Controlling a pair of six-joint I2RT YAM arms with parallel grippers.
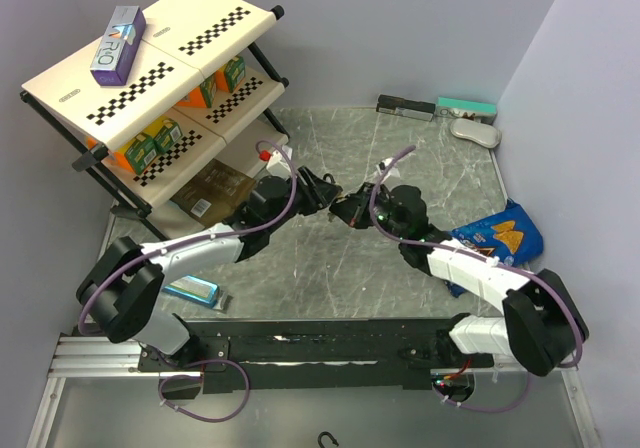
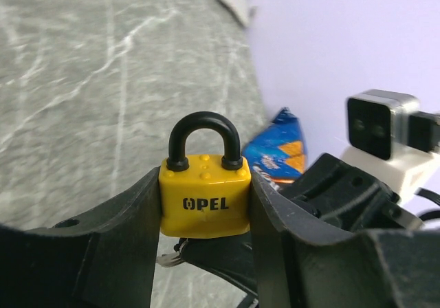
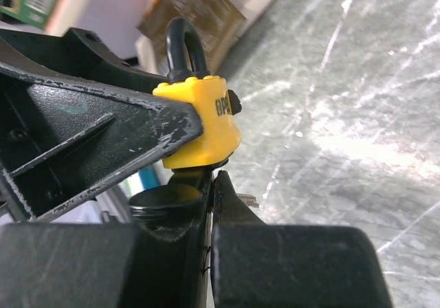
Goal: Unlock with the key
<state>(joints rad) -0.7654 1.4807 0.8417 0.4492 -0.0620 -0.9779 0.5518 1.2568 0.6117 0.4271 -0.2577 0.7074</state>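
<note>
yellow padlock [image 2: 205,201] stands upright, clamped between my left gripper [image 1: 326,196] fingers off the grey table [image 1: 330,268]; my right gripper [image 3: 210,188] is pinched closed just under its base, key grip unclear; blue chip bag [image 2: 280,144] beyond

1. Padlock [image 2: 205,201], clamped between the left jaws: body finished in yellow, shackle in black; "OPEL" is printed in black.
2. Left gripper [image 2: 205,215]: fingers [image 2: 117,239] are moulded in black, with edges scuffed pale grey.
3. Table [image 2: 82,81], beneath the jaws: grey, veined in white like marble.
4. Snack bag [image 2: 278,146], beyond the jaws and to their right: blue, printed with orange chips.
5. Wall [image 2: 330,33], behind the bag: pale lilac.
6. Rack [image 1: 170,58], well apart from the jaws on their left: shelves cream, banded with black-and-white checks; frame black.
7. Cartons [image 1: 150,148], shelved in the rack: green and orange.
8. Cables [image 1: 290,183], trailed behind the jaws: sheathed in purple.
</note>
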